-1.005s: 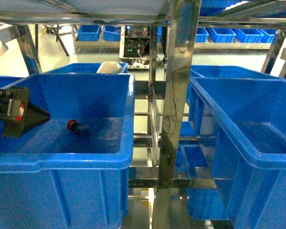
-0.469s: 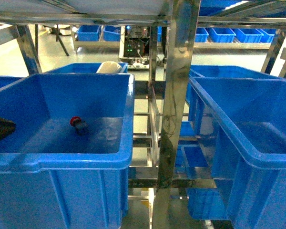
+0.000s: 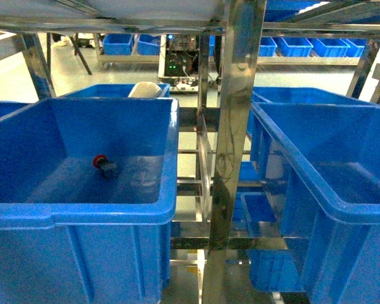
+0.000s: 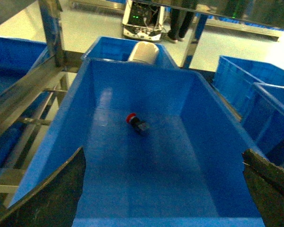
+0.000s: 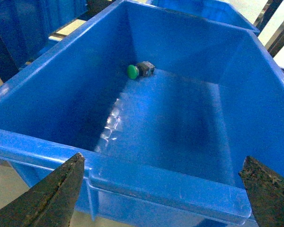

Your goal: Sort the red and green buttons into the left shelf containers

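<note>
The red button (image 3: 103,164) lies on its side on the floor of the large blue tub (image 3: 82,212) at the left of the head view. The left wrist view looks down into that tub (image 4: 132,85) with the red button (image 4: 135,121) near its far wall; my left gripper (image 4: 163,191) hangs open above the near end, nothing between its fingers. The green button (image 5: 139,70) lies at the far end of another blue tub (image 5: 170,179). My right gripper (image 5: 161,191) stands open over that tub's near rim, empty. Neither gripper shows in the head view.
A shiny metal shelf post (image 3: 234,126) stands between the left tub and a big blue tub (image 3: 329,190) on the right. A white object (image 3: 145,89) rests in a tub behind the left one. Small blue trays (image 3: 304,45) line a far shelf.
My left gripper has drawn back to the left and gone out of the head view. The red button stays on the tub floor, shifted only slightly.
</note>
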